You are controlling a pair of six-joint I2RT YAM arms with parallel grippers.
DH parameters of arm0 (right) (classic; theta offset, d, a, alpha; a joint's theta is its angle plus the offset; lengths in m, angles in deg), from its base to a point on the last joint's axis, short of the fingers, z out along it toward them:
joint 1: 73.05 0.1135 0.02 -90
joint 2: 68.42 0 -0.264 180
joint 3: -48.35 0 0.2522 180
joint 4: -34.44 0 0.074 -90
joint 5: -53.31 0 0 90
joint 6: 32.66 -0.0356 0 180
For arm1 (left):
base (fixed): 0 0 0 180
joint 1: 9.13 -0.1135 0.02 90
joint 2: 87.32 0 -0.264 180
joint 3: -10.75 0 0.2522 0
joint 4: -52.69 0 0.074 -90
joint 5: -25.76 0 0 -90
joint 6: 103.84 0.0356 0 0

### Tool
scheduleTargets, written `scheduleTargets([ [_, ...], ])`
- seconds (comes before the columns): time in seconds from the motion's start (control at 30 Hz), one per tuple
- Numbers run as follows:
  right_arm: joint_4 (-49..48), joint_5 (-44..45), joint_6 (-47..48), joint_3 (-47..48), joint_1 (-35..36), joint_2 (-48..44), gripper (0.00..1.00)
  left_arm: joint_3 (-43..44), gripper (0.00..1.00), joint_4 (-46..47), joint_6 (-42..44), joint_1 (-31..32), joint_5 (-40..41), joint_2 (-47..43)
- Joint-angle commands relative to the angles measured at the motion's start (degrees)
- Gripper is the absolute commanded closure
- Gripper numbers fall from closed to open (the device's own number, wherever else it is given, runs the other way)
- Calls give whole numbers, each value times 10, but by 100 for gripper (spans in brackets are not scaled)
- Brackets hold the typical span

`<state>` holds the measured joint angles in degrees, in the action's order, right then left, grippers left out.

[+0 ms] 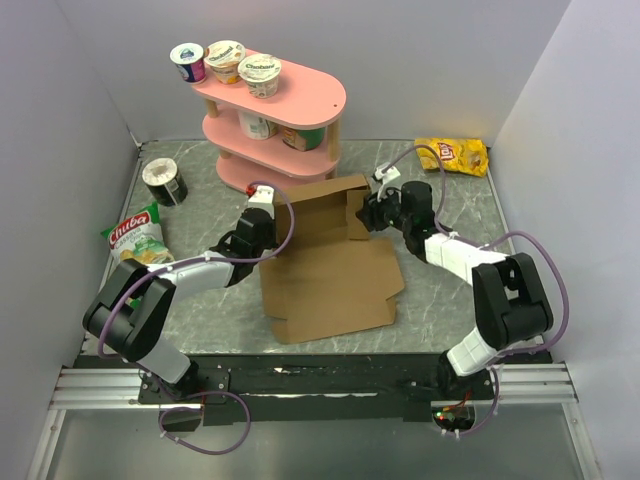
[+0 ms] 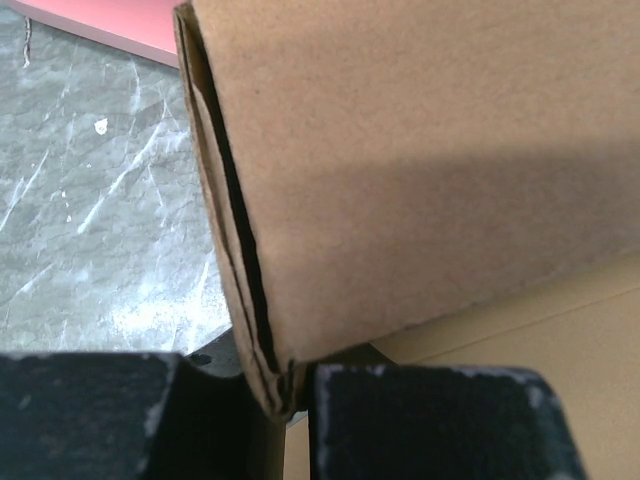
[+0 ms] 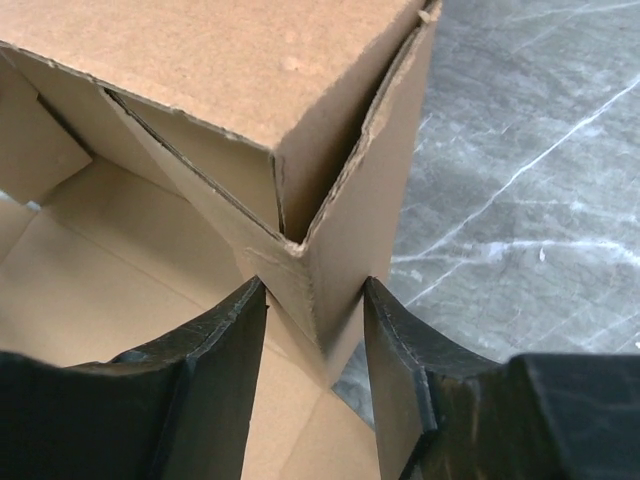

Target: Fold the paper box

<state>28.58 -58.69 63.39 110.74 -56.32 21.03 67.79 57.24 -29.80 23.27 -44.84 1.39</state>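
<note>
box: paper box sits mid-table on the grey marble table, partly formed. The far half has its walls up; the near half is a flat panel lying on the tabletop toward the arm bases.
box far edge: just in front of the pink shelf base.
left claw: left gripper is at the box's left wall, pads together on the doubled cardboard edge. The wall's lower corner runs down between the two dark fingers.
left wall: upright, two layers with a thin dark slit between them.
right claw: right gripper has its jaws apart, astride the box's far-right corner. The left pad is inside the box and the right pad outside. Both tips are close to the cardboard, and a sliver of marble shows between the outer pad and the wall lower down.
right corner: walls meet there, with the side flap tucked at an angle and its edges a bit frayed.
clutter: yellow chip bag far right, green snack bag left; both well apart from the box.
</note>
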Motion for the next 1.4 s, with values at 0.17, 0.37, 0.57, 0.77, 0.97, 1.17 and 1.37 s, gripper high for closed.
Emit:
scheduleTargets([
  [0.17,-29,41,-38,56,26,32,70,-12,88,-16,8,13,-52,-13],
  [0.37,-47,131,-59,39,59,29,99,-12,88,-17,8,17,-53,-14],
  [0.57,-39,321,-107,29,87,24,98,-13,88,-16,7,20,-51,-20],
  [0.77,-25,474,-132,28,109,25,96,-13,88,-16,7,25,-48,-24],
  [0.97,-22,613,-144,30,124,34,94,-15,88,-16,8,28,-45,-27],
  [1.17,-26,634,-167,22,127,35,84,-15,88,-15,9,30,-45,-27],
  [1.37,-40,625,-179,9,127,27,90,-15,88,-13,10,33,-41,-26],
])
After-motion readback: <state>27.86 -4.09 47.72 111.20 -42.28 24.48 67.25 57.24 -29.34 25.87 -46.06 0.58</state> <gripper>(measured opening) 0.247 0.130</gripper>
